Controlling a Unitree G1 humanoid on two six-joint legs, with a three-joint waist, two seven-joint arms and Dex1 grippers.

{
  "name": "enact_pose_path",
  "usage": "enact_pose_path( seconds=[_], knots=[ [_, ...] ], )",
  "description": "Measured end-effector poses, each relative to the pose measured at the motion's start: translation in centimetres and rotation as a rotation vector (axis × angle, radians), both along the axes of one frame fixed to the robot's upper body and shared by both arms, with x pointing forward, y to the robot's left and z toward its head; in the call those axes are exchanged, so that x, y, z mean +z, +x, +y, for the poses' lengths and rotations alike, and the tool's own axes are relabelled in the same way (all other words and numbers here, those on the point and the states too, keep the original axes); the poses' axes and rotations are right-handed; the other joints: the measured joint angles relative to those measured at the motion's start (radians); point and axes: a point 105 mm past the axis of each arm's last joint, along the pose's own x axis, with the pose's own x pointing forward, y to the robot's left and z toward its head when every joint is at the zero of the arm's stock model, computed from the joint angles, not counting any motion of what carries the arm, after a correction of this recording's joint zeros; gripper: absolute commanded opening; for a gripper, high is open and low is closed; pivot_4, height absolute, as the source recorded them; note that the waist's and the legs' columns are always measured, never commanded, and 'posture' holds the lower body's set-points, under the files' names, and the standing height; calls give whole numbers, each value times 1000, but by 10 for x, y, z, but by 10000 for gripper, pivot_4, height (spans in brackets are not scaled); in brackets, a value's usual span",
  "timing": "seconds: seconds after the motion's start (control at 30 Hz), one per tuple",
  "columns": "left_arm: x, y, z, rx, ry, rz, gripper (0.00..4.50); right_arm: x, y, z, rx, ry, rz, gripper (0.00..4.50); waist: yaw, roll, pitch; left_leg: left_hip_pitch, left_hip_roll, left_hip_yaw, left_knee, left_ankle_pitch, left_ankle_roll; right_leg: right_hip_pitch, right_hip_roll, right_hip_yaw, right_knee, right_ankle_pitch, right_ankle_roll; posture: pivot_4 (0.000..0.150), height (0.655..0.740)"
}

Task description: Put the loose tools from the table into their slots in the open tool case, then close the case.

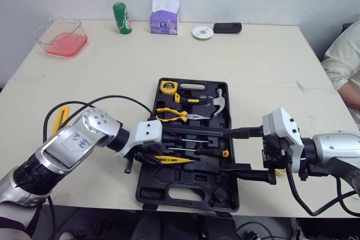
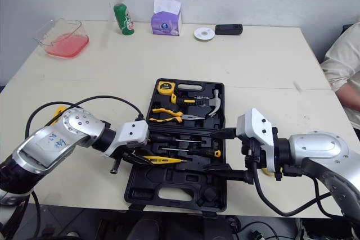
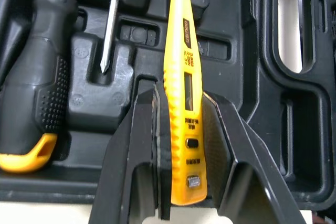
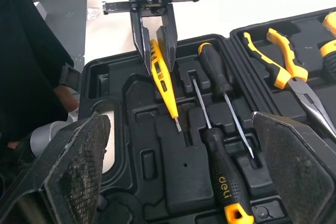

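**Left claw placing the tester pen in the open case**

One black tool case (image 1: 169, 182) is lying open on the near middle of the cream worktop (image 1: 253, 66). The left claw (image 4: 158, 61) is reaching into its near-left part and gripping one yellow tester pen (image 3: 184, 66), a finger pressing on either side of the handle end. The pen's tip is pointing right across the moulded tray. The right claw (image 1: 225, 150) is hanging over the right side of the case, released, its two fingers spread wide and holding nothing.

Two black-handled screwdrivers are sitting in the middle row, one (image 4: 214, 69) with its handle to the left, the other (image 4: 223, 182) with its yellow-capped handle to the right. Farther back are lying one pair of yellow-handled pliers (image 1: 179, 115), one hammer (image 1: 218, 104) and one yellow tape measure (image 1: 167, 87).

One yellow object (image 1: 61, 117) is lying on the worktop left of the case, partly behind the left arm's cable.

Along the far edge are standing one clear tub (image 1: 61, 36) with pink contents, one green can (image 1: 122, 18), one purple tissue box (image 1: 164, 18), one white disc (image 1: 202, 32) and one black oblong object (image 1: 227, 27). A pale wall is running behind them. A person's sleeve (image 1: 346, 60) is showing at the right edge.
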Motion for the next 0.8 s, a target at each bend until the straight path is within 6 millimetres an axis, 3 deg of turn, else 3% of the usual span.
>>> enact_pose_path(
  seconds=[0.8],
  knots=[
    [-1, 8, -12, -75, -4, -17, 5068, -7, -2, -4, -52, -33, -16, 45000, 23, 0, 0, 0, -2, 0, 1, 0, 1, 0, -2, 0, 1, 0, 1, 1500, 7400]
  ],
)
